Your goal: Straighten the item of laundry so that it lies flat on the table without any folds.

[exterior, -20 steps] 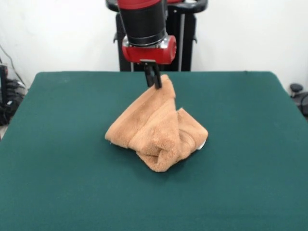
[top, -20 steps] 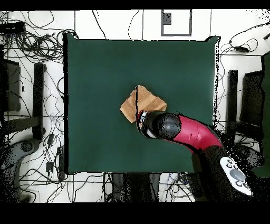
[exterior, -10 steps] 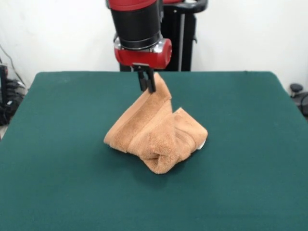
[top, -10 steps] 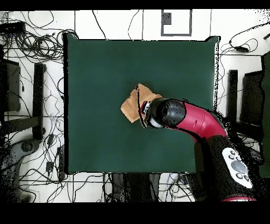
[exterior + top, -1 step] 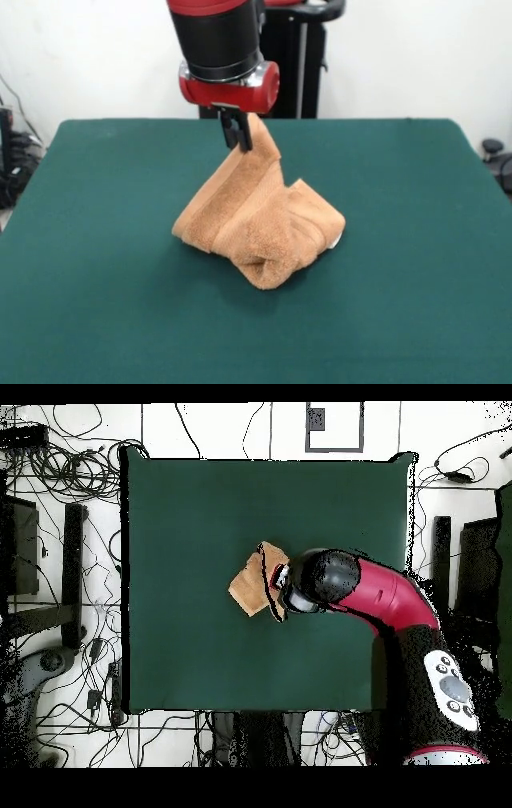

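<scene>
The item of laundry (image 5: pixel 260 220) is an orange-tan towel, bunched and folded near the middle of the table (image 5: pixel 96 264). One corner of it is pulled up into a peak. My gripper (image 5: pixel 237 136) is shut on that raised corner, holding it above the rest of the cloth. A small white tag (image 5: pixel 339 240) shows at the towel's right edge in the front view. In the overhead view the red arm (image 5: pixel 370 594) covers much of the towel (image 5: pixel 250 589), and the gripper itself is hidden under the arm's head.
The dark green table top (image 5: pixel 200 514) extends widely on all sides of the towel. Cables and stands (image 5: pixel 60 584) lie on the floor around the table. The black pedestal (image 5: pixel 300 48) stands behind the table's far edge.
The gripper has moved left and a little higher in the front view with the towel corner in it, stretching the peak taller. The lower folds have shifted slightly left.
</scene>
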Available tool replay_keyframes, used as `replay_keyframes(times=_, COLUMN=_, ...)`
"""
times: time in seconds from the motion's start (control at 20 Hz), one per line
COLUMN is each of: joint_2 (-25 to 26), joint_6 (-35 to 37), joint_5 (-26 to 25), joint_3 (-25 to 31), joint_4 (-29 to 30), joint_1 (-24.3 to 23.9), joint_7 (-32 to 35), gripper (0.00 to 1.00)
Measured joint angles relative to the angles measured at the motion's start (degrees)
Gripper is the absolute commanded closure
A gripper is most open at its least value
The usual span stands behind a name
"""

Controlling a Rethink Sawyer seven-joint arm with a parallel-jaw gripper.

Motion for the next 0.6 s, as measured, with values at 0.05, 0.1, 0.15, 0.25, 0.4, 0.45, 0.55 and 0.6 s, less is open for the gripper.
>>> replay_keyframes(times=0.05, joint_2=0.2, joint_6=1.3, joint_5=0.2, joint_3=-0.4, joint_4=-1.2, joint_1=0.6, joint_7=0.0, gripper=1.0)
replay_keyframes(times=0.1, joint_2=0.3, joint_6=1.9, joint_5=0.2, joint_3=-0.6, joint_4=-1.8, joint_1=0.9, joint_7=0.0, gripper=1.0)
replay_keyframes(times=0.15, joint_2=0.6, joint_6=2.7, joint_5=0.3, joint_3=-0.9, joint_4=-2.7, joint_1=1.3, joint_7=0.0, gripper=1.0)
replay_keyframes(times=0.25, joint_2=1.8, joint_6=5.5, joint_5=0.7, joint_3=-2.0, joint_4=-6.2, joint_1=2.9, joint_7=0.0, gripper=1.0)
replay_keyframes(times=0.4, joint_2=3.0, joint_6=7.8, joint_5=1.2, joint_3=-2.9, joint_4=-9.4, joint_1=4.2, joint_7=0.0, gripper=1.0)
replay_keyframes(times=0.45, joint_2=4.0, joint_6=9.0, joint_5=1.4, joint_3=-3.4, joint_4=-11.4, joint_1=4.9, joint_7=0.0, gripper=1.0)
replay_keyframes(times=0.55, joint_2=5.7, joint_6=10.7, joint_5=1.8, joint_3=-4.1, joint_4=-14.6, joint_1=6.0, joint_7=0.0, gripper=1.0)
replay_keyframes(times=0.6, joint_2=6.1, joint_6=10.9, joint_5=1.9, joint_3=-4.2, joint_4=-15.2, joint_1=6.2, joint_7=0.0, gripper=1.0)
